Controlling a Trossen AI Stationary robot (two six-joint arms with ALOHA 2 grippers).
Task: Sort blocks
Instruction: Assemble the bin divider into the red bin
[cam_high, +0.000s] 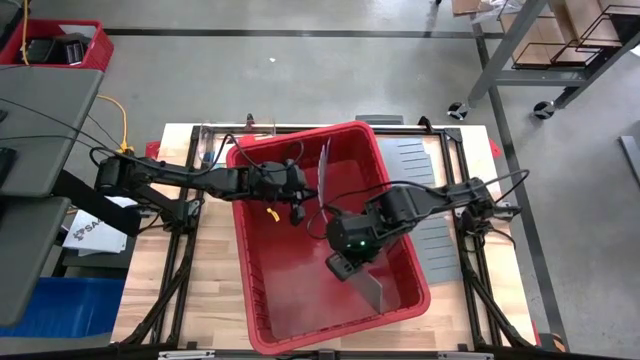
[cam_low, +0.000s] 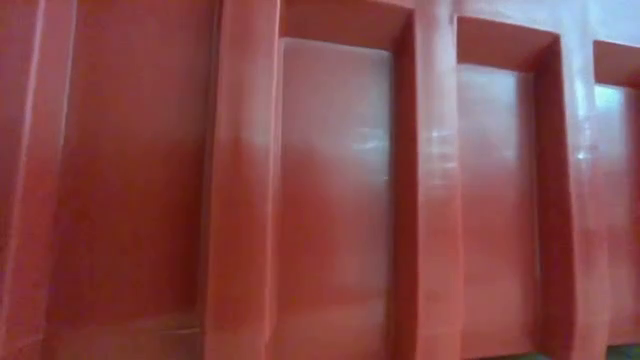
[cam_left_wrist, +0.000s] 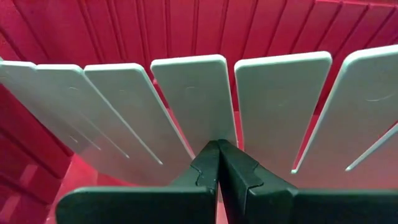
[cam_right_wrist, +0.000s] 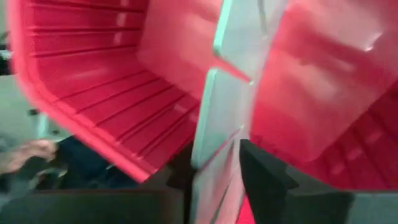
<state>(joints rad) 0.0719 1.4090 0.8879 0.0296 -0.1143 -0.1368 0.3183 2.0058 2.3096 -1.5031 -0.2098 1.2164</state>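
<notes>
Right up against the low camera is the ribbed outer wall of the big red bin (cam_low: 330, 200), filling that whole view, so no blocks are visible from there or anywhere else really. Inside the bin, the left gripper (cam_left_wrist: 217, 163) has its fingers pressed together with nothing between them, nose pointed at the slotted grey divider sheet (cam_left_wrist: 193, 99). The right gripper (cam_right_wrist: 214, 171) sits higher than the left, its fingers clamped on the edge of the upright grey divider (cam_high: 370, 285), and a person's hand (cam_right_wrist: 25, 155) shows beyond the bin's rim.
</notes>
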